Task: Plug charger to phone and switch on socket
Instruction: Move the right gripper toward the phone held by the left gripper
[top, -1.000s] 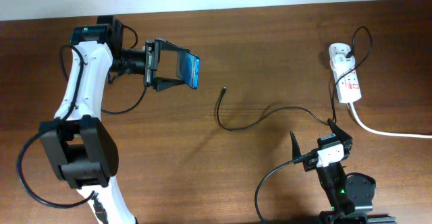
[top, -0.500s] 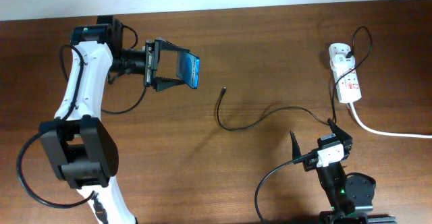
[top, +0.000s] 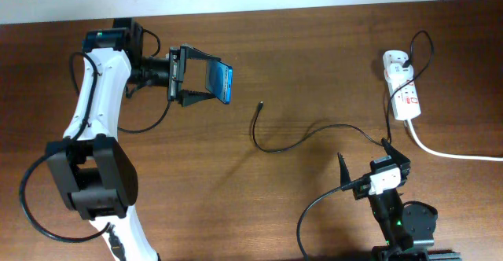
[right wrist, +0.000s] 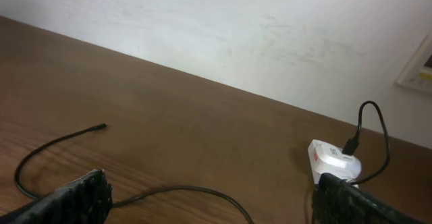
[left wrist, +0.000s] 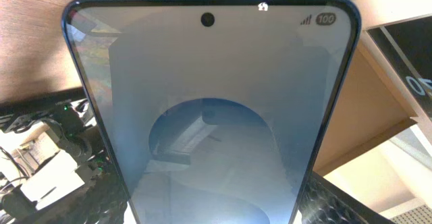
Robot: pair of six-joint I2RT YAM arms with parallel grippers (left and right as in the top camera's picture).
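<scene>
Nothing moved since the earlier frames. Left gripper (top: 212,79) clamped on phone (top: 223,84). Overhead shows the phone tilted and small, while the left wrist view fills with its screen and a 100 battery icon. Right gripper (top: 365,157) spread wide, empty. Charger (top: 271,147) lies loose on table (top: 314,49), its tip between phone and socket (top: 401,88).
</scene>
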